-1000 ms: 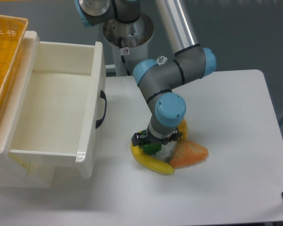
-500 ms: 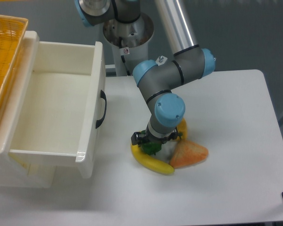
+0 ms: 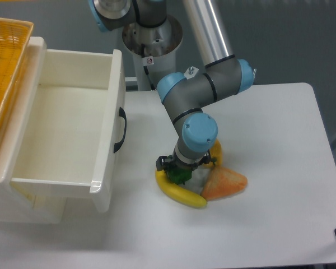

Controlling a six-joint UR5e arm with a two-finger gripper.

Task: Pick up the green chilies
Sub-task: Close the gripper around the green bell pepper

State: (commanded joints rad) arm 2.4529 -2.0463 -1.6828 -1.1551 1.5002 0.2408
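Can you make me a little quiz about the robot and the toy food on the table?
1. True or false: the green pepper sits right under the gripper.
2. What lies to the right of the banana? A) a cup B) an orange pepper C) a spoon
3. Fill in: the white drawer on the left is pulled ____.

Key:
1. True. The gripper is down over the green pepper, though the wrist hides whether the fingers are shut on it.
2. B. The orange pepper lies beside the banana, on the table.
3. Open, and nothing shows inside it.
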